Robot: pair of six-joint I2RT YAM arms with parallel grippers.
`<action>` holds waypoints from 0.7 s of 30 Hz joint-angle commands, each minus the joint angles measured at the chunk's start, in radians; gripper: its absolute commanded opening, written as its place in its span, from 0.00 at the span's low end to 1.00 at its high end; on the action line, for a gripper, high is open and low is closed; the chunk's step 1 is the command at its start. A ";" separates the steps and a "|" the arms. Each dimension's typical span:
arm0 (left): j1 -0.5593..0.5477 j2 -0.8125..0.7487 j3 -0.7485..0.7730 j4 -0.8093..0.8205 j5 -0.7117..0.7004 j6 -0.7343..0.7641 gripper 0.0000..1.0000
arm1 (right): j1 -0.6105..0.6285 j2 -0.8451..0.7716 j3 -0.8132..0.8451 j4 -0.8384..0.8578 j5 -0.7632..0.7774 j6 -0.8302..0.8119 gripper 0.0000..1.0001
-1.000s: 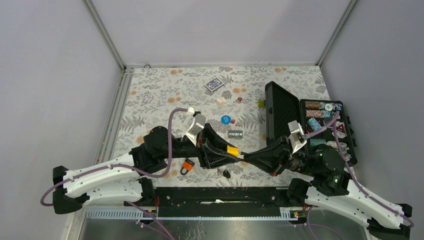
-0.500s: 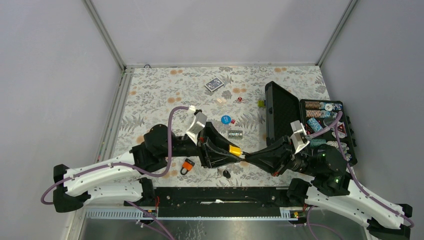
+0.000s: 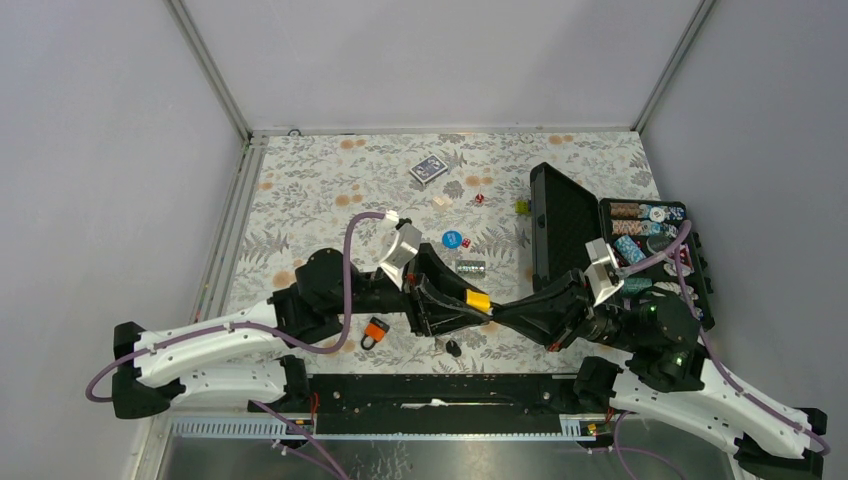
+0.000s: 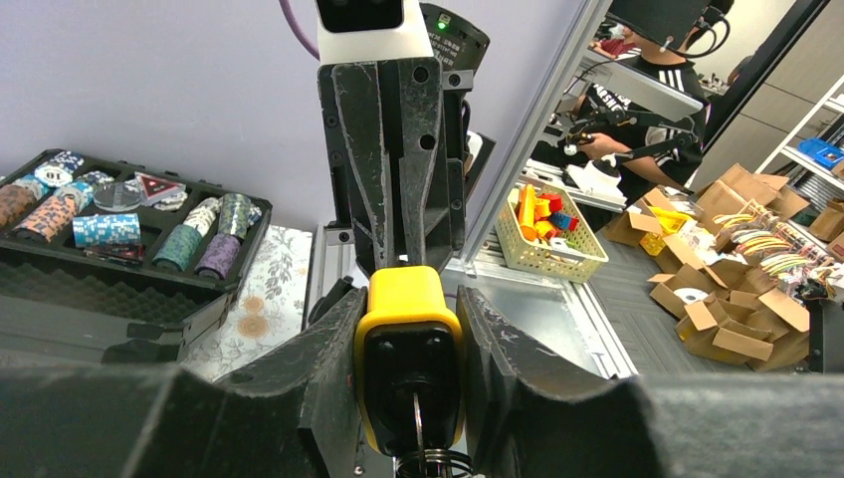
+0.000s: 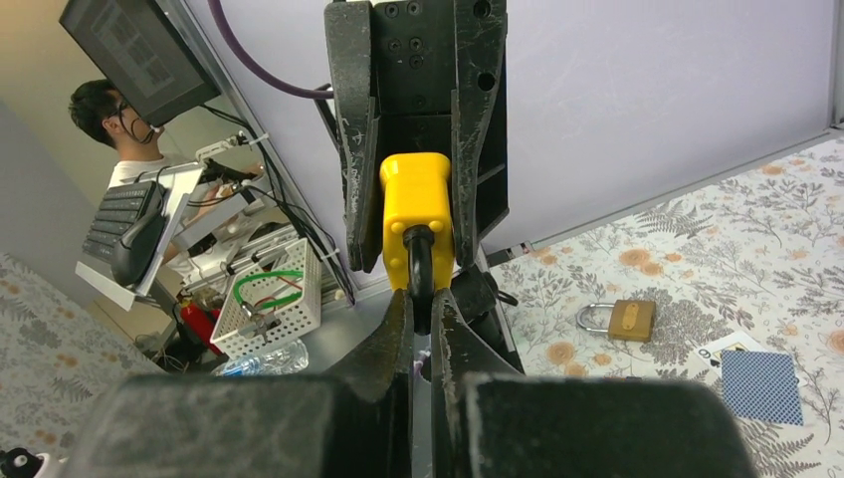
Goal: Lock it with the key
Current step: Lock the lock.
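Observation:
A yellow padlock (image 3: 479,301) hangs in the air between the two arms above the table's near middle. My left gripper (image 3: 470,303) is shut on the padlock's yellow body (image 4: 410,329). A key (image 4: 418,433) sits in the keyhole on its black underside, with a key ring below. My right gripper (image 3: 500,311) is shut on the padlock's black shackle (image 5: 419,261), which enters the yellow body (image 5: 417,204). In the right wrist view the left gripper's fingers (image 5: 354,149) clamp the body from both sides.
An orange padlock (image 3: 374,331) lies on the floral table below the left arm. A brass padlock (image 5: 617,318), a card deck (image 3: 429,169), a blue chip (image 3: 452,239), dice and a small metal piece (image 3: 470,268) lie around. An open black case of poker chips (image 3: 650,255) stands at the right.
Both grippers with the yellow padlock have drifted slightly to the right. Their grips are the same.

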 commanded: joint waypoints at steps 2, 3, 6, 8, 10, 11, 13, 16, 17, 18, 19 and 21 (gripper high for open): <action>-0.068 0.134 -0.005 -0.064 0.027 0.033 0.00 | 0.005 0.116 0.034 0.077 0.024 0.008 0.00; -0.070 0.137 -0.003 -0.064 0.028 0.034 0.00 | 0.005 0.119 0.034 0.082 0.022 0.010 0.00; -0.073 0.147 0.000 -0.062 0.027 0.035 0.00 | 0.006 0.126 0.034 0.092 0.019 0.011 0.00; -0.073 0.148 -0.001 -0.060 0.026 0.035 0.00 | 0.006 0.125 0.034 0.091 0.019 0.009 0.00; -0.073 0.142 -0.006 -0.060 0.020 0.037 0.00 | 0.006 0.117 0.034 0.079 0.022 0.006 0.00; -0.073 0.136 -0.009 -0.060 0.013 0.039 0.00 | 0.006 0.108 0.036 0.069 0.026 0.001 0.00; -0.073 0.119 -0.019 -0.057 0.004 0.041 0.00 | 0.005 0.082 0.038 0.043 0.040 -0.009 0.00; -0.073 0.086 -0.036 -0.062 -0.020 0.046 0.00 | 0.006 0.044 0.045 -0.010 0.058 -0.030 0.00; -0.073 0.072 -0.040 -0.068 -0.028 0.048 0.00 | 0.006 0.031 0.049 -0.030 0.065 -0.038 0.00; -0.072 0.056 -0.043 -0.075 -0.036 0.051 0.00 | 0.006 0.019 0.053 -0.048 0.073 -0.045 0.00; -0.072 0.044 -0.046 -0.080 -0.044 0.054 0.00 | 0.005 0.008 0.055 -0.065 0.077 -0.050 0.00; -0.072 0.024 -0.053 -0.092 -0.060 0.060 0.00 | 0.006 -0.014 0.061 -0.098 0.091 -0.059 0.00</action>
